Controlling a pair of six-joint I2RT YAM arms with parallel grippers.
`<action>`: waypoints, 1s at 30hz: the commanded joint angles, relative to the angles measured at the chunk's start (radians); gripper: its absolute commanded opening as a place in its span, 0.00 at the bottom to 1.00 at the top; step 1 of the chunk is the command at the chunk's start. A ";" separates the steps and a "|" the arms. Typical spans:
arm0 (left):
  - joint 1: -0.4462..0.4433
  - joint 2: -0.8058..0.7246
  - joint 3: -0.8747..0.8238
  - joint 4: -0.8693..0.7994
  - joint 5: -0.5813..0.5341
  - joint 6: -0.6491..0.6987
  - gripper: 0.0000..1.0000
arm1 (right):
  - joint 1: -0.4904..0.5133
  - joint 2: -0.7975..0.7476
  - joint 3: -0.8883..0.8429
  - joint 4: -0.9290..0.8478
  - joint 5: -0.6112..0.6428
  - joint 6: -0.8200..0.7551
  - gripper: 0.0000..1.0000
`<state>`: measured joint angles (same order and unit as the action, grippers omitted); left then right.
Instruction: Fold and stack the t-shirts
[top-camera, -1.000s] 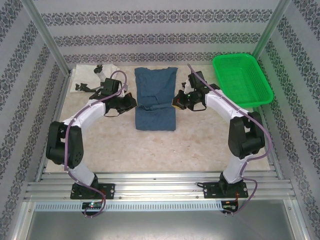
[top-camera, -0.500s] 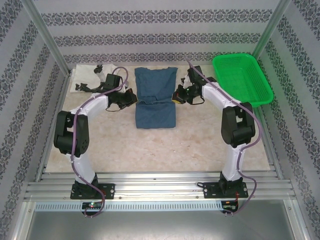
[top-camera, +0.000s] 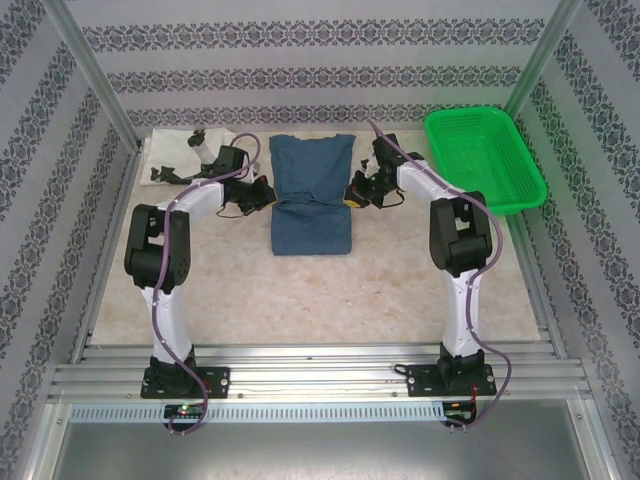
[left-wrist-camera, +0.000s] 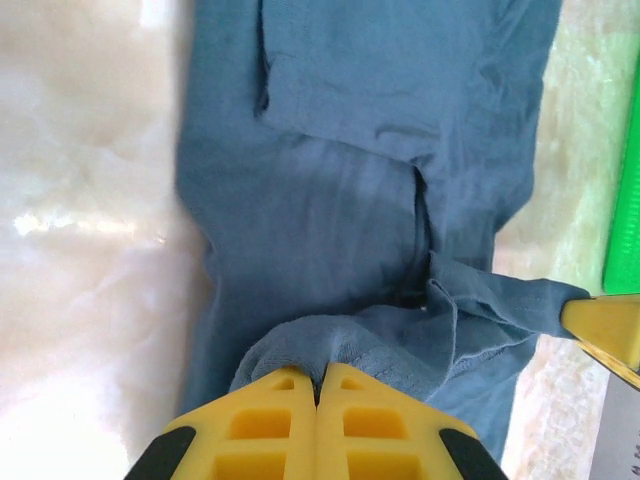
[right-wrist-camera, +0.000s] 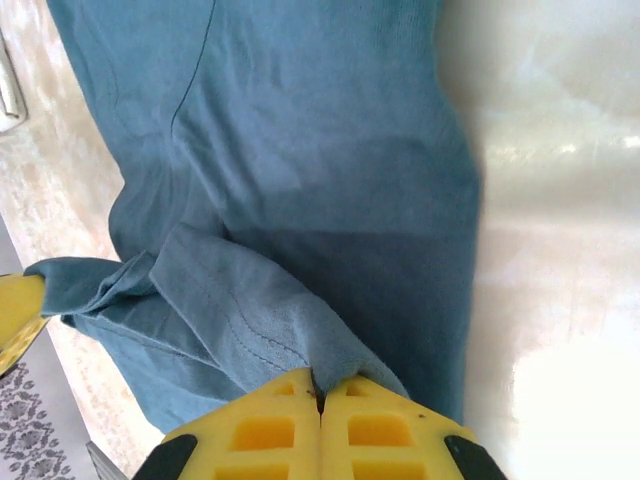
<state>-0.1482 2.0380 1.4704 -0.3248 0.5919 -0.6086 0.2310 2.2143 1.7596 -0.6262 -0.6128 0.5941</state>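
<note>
The dark blue t-shirt (top-camera: 311, 205) lies lengthwise at the back middle of the table, with a crease across its middle. My left gripper (top-camera: 266, 196) is shut on the shirt's left edge at that crease, the cloth (left-wrist-camera: 330, 250) bunched between the yellow fingers (left-wrist-camera: 290, 415). At the right edge, my right gripper (top-camera: 351, 194) is shut on a lifted flap of the same shirt (right-wrist-camera: 300, 170). The white t-shirt with black marks (top-camera: 168, 157) lies at the back left corner, partly hidden behind my left arm.
A bright green mesh basket (top-camera: 485, 158) stands at the back right, its edge (left-wrist-camera: 625, 200) showing in the left wrist view. Patterned walls and metal posts close in the table. Bare tabletop (top-camera: 310, 300) lies between the shirt and the arm bases.
Both arms have stretched toward the back of the table, carrying the pinched shirt edges with them; the crease has shifted a little farther back. Both grippers stayed shut.
</note>
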 joint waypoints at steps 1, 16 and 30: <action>0.012 0.050 0.050 0.025 0.017 0.017 0.05 | -0.007 0.043 0.056 -0.031 -0.021 -0.027 0.06; 0.066 -0.130 0.183 -0.015 -0.043 -0.014 1.00 | -0.035 -0.101 0.193 -0.078 0.074 -0.082 0.60; -0.020 -0.684 -0.572 0.023 -0.032 0.029 0.95 | 0.089 -0.693 -0.749 0.252 0.120 -0.076 0.69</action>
<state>-0.1574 1.4067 1.0042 -0.3386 0.5076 -0.5568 0.3187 1.5589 1.1412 -0.5041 -0.4873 0.4591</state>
